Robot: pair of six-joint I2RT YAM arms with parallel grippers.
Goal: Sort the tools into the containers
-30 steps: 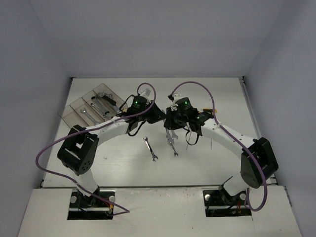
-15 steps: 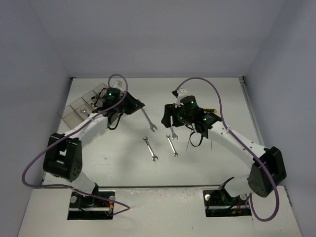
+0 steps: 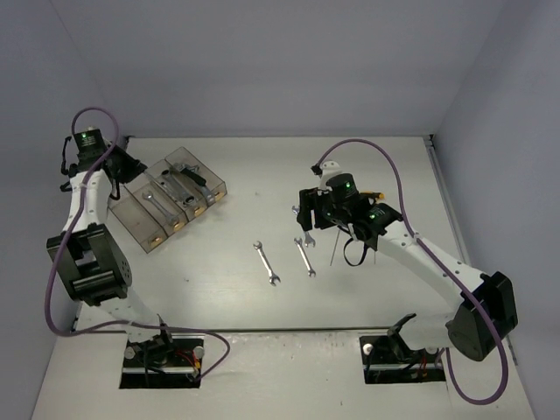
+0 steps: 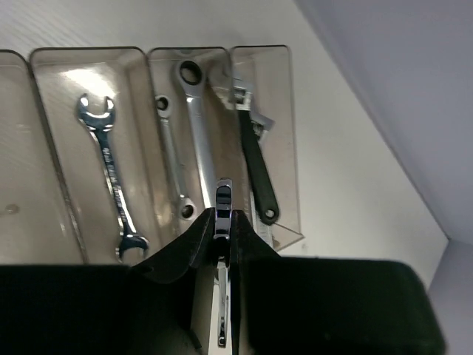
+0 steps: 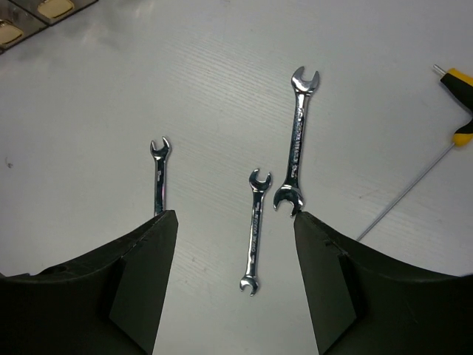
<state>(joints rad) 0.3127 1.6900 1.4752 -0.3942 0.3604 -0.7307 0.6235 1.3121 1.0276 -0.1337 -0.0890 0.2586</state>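
Four containers (image 3: 136, 223), five binned wrenches (image 4: 112, 174), three loose wrenches (image 5: 253, 231), one held wrench (image 4: 222, 195), two screwdrivers (image 5: 461, 136)

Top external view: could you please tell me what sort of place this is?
Probably a robot test cell: a white table walled by plain panels, two bolted arms, loose wrenches and clear bins.

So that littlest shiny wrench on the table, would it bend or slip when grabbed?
Probably stiff: the small wrench looks like solid polished metal. Its glossy finish suggests it could slip in a grip. It lies flat on the table, thin and low, so it would likely slide rather than roll if pushed.
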